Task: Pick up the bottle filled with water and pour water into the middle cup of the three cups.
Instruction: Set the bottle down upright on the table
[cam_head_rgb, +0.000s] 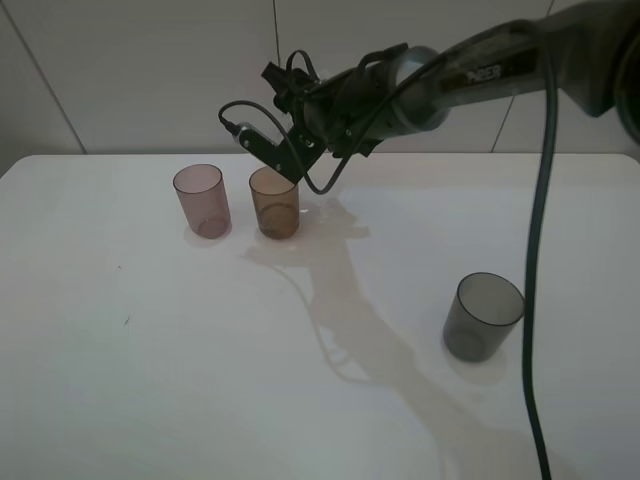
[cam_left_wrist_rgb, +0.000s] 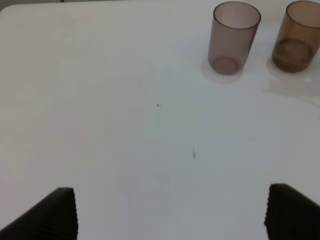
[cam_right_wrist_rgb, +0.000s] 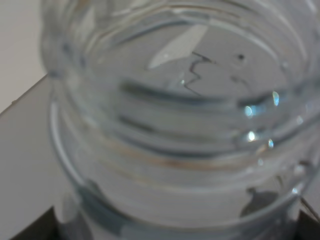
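Observation:
The three cups stand on the white table: the pinkish-mauve cup (cam_head_rgb: 201, 199), the amber-brown middle cup (cam_head_rgb: 274, 201) beside it, and the smoky-grey cup (cam_head_rgb: 483, 315) far off at the front right. My right gripper (cam_head_rgb: 283, 152) reaches across and hangs just above the amber cup's far rim. It is shut on the clear bottle (cam_right_wrist_rgb: 175, 125), whose open threaded neck fills the right wrist view, tilted. The bottle is hard to make out in the exterior view. My left gripper (cam_left_wrist_rgb: 170, 215) is open and empty, low over bare table, with the mauve cup (cam_left_wrist_rgb: 235, 37) and the amber cup (cam_left_wrist_rgb: 298, 37) ahead of it.
The right arm and its black cable (cam_head_rgb: 540, 260) stretch from the upper right across the back of the table (cam_head_rgb: 150, 380). A tiled wall stands behind the table's back edge.

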